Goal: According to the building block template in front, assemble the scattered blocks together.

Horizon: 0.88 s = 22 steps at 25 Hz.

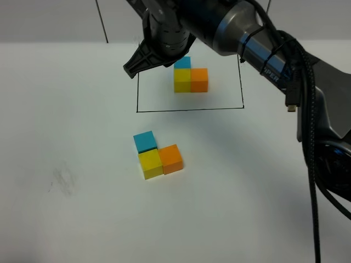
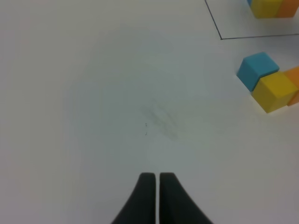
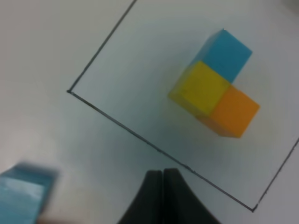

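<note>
Both black grippers, right [image 3: 162, 173] and left [image 2: 156, 176], clenched and empty; black-framed blue-yellow-orange cube template [image 3: 216, 84] beyond right fingertips, unframed matte cube trio [image 2: 273, 83] in left-wrist and overhead views, partly in right-wrist view.

scattered blocks [image 1: 157, 155] joined, in front of building block template [image 1: 190, 74]

Wide matte white tabletop [image 1: 66, 219] fills nearly the whole frame. Faint grey scuff mark [image 1: 61, 179] on it at lower left; the left wrist view shows the same smudge near its centre. Along the top edge, a pale grey wall band [image 1: 49, 19] meets the table's far edge. A thin dark line [image 1: 102, 22] runs down the wall at upper left. Light is soft, even, with weak shadows.
</note>
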Each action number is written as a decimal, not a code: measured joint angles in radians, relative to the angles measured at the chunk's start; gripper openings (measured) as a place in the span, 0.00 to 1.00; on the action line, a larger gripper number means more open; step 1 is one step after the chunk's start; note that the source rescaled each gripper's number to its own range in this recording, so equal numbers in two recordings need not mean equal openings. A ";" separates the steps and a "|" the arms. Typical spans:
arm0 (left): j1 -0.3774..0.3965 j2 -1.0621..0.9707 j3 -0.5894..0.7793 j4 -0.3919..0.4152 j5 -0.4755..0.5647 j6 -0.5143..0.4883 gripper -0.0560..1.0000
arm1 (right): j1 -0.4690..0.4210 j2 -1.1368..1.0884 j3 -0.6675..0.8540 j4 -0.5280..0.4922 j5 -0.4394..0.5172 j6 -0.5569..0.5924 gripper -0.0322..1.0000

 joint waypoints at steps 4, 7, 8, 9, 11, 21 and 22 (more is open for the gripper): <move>0.000 0.000 0.000 0.000 0.000 0.000 0.05 | -0.027 -0.071 0.108 0.006 0.001 -0.029 0.03; 0.000 0.000 0.000 0.000 0.000 0.000 0.05 | -0.044 -0.138 0.230 0.008 0.000 -0.038 0.03; 0.000 0.000 0.000 0.000 0.000 0.000 0.05 | -0.049 -0.163 0.278 0.005 0.000 -0.042 0.03; 0.000 0.000 0.000 0.000 0.000 0.000 0.05 | -0.052 -0.188 0.327 -0.001 0.000 -0.043 0.03; 0.000 0.000 0.000 0.000 0.000 0.000 0.05 | -0.058 -0.236 0.417 -0.011 0.001 -0.044 0.03; 0.000 0.000 0.000 0.000 0.000 0.000 0.05 | -0.063 -0.556 0.906 -0.026 -0.027 -0.031 0.03; 0.000 0.000 0.000 0.000 0.000 0.000 0.05 | -0.063 -0.593 0.962 -0.026 -0.044 -0.022 0.03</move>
